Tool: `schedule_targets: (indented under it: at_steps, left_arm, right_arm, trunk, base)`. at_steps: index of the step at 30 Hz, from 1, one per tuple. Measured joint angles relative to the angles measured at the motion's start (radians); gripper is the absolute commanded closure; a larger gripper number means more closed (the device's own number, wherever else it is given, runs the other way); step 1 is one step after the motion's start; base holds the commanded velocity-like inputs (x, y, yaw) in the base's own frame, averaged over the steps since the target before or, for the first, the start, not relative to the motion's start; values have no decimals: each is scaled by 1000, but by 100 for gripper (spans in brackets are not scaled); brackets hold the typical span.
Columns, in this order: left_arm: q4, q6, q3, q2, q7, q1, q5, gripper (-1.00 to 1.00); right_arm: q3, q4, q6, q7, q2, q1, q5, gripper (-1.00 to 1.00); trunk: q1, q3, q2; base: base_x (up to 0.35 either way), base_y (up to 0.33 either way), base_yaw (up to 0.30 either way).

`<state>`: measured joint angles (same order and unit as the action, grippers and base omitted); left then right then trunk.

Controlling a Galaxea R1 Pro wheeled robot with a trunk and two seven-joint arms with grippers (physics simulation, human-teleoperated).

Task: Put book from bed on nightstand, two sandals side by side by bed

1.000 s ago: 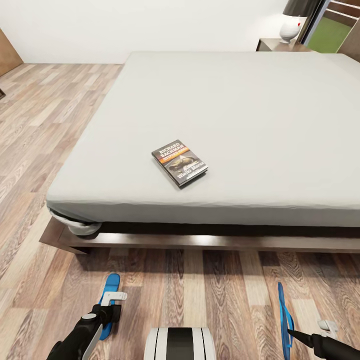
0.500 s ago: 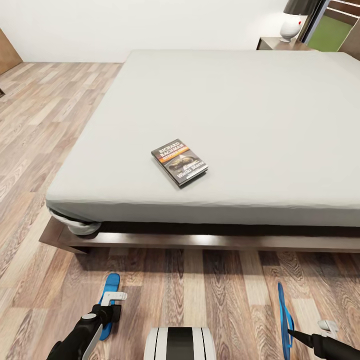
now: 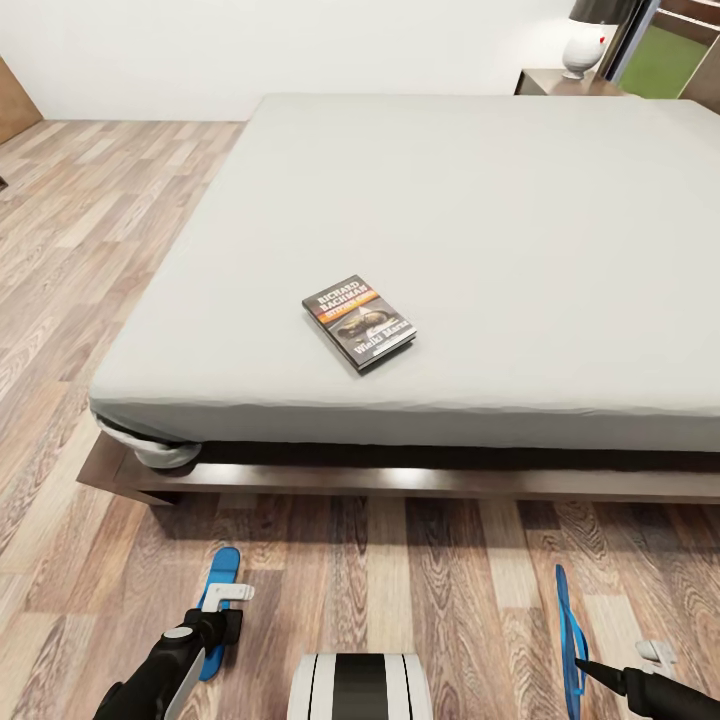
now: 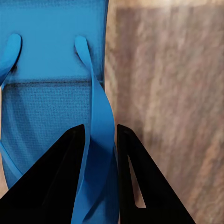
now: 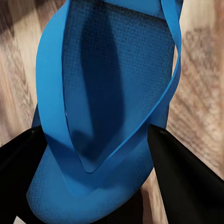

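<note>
Both arms low over the plank floor (image 3: 420, 590) by the bed (image 3: 450, 250). Left gripper (image 4: 100, 135) jaws pinching a blue sandal (image 4: 51, 93) strap; right gripper (image 5: 95, 135) jaws clamp the other sandal (image 5: 107, 93), tilted on edge. Thin paperback book (image 3: 359, 323) flat on the smooth grey mattress near its edge.

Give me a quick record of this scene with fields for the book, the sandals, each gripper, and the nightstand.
book: lying flat on the bed, near its side edge
left sandal: strap between the left gripper fingers
right sandal: on edge, sole between the right gripper fingers
nightstand: beyond the bed's far corner, lamp on top
sandals side by side: not yet
</note>
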<state>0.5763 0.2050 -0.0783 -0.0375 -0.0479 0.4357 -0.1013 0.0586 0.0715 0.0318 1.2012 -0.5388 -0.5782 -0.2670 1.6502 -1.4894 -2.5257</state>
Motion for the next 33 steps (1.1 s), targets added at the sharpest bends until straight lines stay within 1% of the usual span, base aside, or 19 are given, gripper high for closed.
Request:
schedule_targets:
  at_steps: [2, 4, 16, 19, 31, 33]
  left_arm:
    - [0, 0, 0, 0, 0, 0, 0, 100]
    - [0, 0, 0, 0, 0, 0, 0, 100]
    - [0, 0, 0, 0, 0, 0, 0, 100]
    - [0, 0, 0, 0, 0, 0, 0, 100]
    - [0, 0, 0, 0, 0, 0, 0, 100]
    - [0, 0, 0, 0, 0, 0, 0, 100]
  right_arm:
    - [0, 0, 0, 0, 0, 0, 0, 100]
    - [-1, 0, 0, 0, 0, 0, 0, 100]
    - [0, 0, 0, 0, 0, 0, 0, 100]
    - [-1, 0, 0, 0, -1, 0, 0, 100]
    - [0, 0, 0, 0, 0, 0, 0, 100]
    - [-1, 0, 0, 0, 1, 0, 0, 100]
  trunk:
    - [0, 0, 0]
    - [1, -8, 0]
    - [1, -8, 0]
    - [2, -19, -1]
    - [2, -19, -1]
    - [3, -27, -2]
  base:
    - [0, 0, 0]
    - [0, 0, 0]
    - [0, 0, 0]
    - [0, 0, 0]
    - [0, 0, 0]
    - [0, 0, 0]
